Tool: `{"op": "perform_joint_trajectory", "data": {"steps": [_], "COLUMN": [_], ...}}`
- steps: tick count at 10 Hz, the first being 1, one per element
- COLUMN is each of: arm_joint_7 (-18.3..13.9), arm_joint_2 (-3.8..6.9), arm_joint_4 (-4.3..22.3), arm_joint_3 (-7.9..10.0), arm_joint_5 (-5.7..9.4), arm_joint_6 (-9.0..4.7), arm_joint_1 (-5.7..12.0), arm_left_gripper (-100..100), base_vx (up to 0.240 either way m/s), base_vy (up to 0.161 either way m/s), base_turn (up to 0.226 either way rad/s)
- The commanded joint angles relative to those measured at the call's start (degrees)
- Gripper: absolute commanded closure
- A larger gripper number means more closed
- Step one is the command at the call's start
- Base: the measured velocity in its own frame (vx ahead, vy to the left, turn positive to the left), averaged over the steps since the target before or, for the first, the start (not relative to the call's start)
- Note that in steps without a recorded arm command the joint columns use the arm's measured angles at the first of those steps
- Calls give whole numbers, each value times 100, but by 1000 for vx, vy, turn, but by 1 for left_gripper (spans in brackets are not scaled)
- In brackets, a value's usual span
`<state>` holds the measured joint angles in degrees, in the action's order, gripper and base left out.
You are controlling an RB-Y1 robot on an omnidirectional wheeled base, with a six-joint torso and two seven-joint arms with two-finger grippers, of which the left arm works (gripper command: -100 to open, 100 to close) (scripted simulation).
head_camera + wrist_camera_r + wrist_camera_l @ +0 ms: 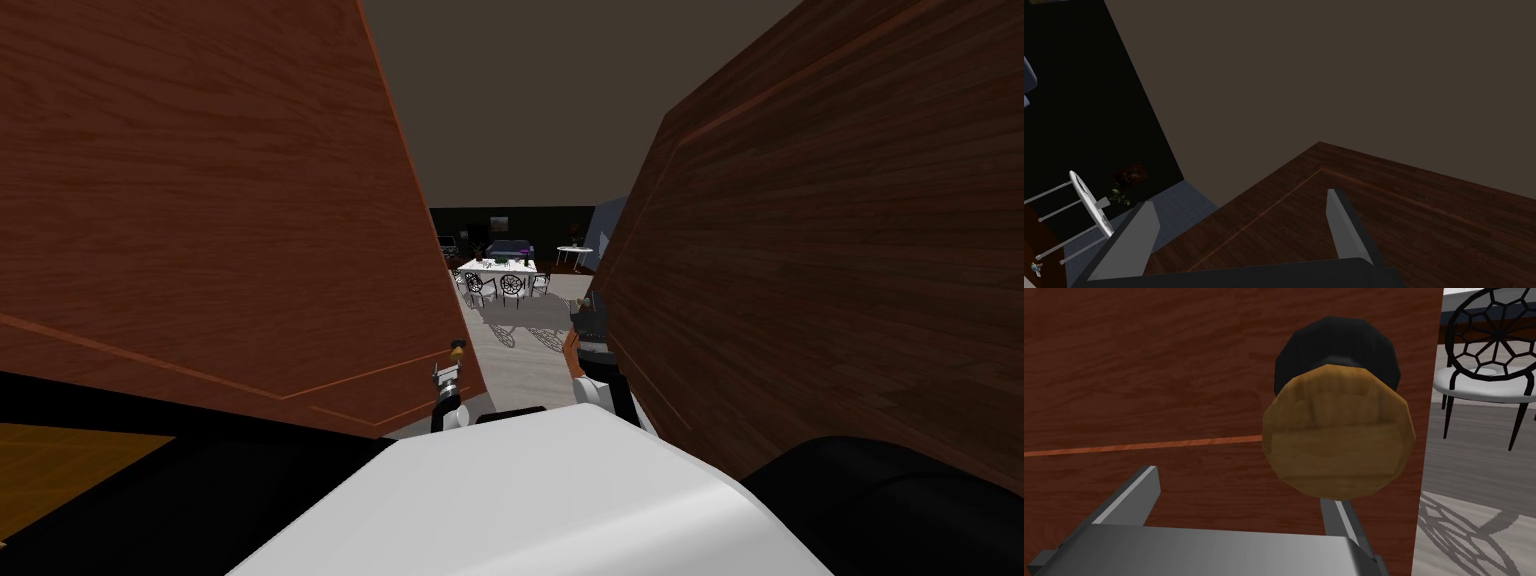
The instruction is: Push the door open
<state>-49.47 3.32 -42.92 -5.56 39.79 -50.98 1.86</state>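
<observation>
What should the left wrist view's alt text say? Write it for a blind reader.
The open left pincer faces a reddish-brown wooden door, whose round wooden doorknob sits just past one finger. Beyond the door's edge stands a white-seated black wire chair.

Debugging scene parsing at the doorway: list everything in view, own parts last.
door panels: two, red-brown on my left, darker brown on my right, a gap between them
knob: one, tan wood on a black base, near the red-brown panel's free edge
dining table: one, white, beyond the gap
chairs: at least three, black lattice with white seats, around the dining table
round table: one, white, further back to the right
picture frame: one, dark, on the far wall
floor: light grey, through the gap
left gripper: open, at the knob, not gripping it
right gripper: open, by the darker panel
</observation>
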Motion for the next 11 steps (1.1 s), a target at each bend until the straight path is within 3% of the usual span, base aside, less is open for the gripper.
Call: {"op": "perform_joint_trajectory", "data": {"steps": [1, 3, 6, 9, 10, 11], "arm_joint_7": [-110, -110, -448, -448, -448, -448], "arm_joint_2": [-130, -130, -206, -206, -206, -206], "arm_joint_4": [126, 126, 92, 92, 131, 370], "arm_joint_3": [-121, -121, -187, -187, -187, -187], "arm_joint_5": [-54, -54, 118, 118, 118, 118], "arm_joint_6": [-170, -170, -167, -167, -167, -167], "arm_joint_1": [218, 218, 222, 222, 222, 222], "arm_left_gripper": [-100, -100, -100, -100, -100, -100], "base_vx": [-14, -4, -28, -23, -2, 18], "base_vy": [11, 6, 10, 2, -6, -11], "base_turn": [7, -10, -38, 4, 3, -53]}}
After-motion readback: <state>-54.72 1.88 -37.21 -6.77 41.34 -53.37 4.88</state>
